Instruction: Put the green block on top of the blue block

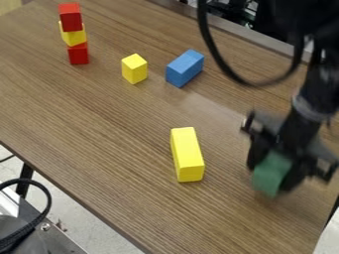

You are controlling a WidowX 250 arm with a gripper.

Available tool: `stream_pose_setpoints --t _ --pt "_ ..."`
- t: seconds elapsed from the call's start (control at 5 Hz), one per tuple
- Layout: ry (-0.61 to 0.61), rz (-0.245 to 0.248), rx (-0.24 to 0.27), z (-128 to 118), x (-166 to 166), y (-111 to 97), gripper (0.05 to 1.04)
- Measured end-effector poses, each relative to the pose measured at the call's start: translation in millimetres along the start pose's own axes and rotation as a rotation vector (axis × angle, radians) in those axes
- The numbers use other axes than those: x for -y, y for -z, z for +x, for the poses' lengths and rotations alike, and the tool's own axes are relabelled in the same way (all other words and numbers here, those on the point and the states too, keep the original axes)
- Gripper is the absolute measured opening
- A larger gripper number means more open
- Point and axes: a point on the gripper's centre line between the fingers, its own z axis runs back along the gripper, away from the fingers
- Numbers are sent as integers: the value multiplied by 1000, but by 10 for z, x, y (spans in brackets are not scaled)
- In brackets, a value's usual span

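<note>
The green rectangular wooden block [271,173] is gripped between the black fingers [257,153], parted only by its width, at the wood-grained bench's [106,129] right side. Next, transport above the blue rectangular wooden block [185,68] is called for.

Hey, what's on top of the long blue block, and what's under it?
Nothing is on the blue block; the green block is in the black robot hand. The blue block rests on the brown wood-grain tabletop, whose covered patch is hidden.
</note>
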Motion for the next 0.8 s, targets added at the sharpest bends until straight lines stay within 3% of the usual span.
stream_pose_setpoints --t 0.2,0.4,0.6,0.8 --pt "50 -19 80 192 -207 -398 591" --pt "99 -15 111 272 -450 -612 591" --pt "135 -48 114 343 -722 -738 591" --pt "131 -51 108 366 -974 -723 591"
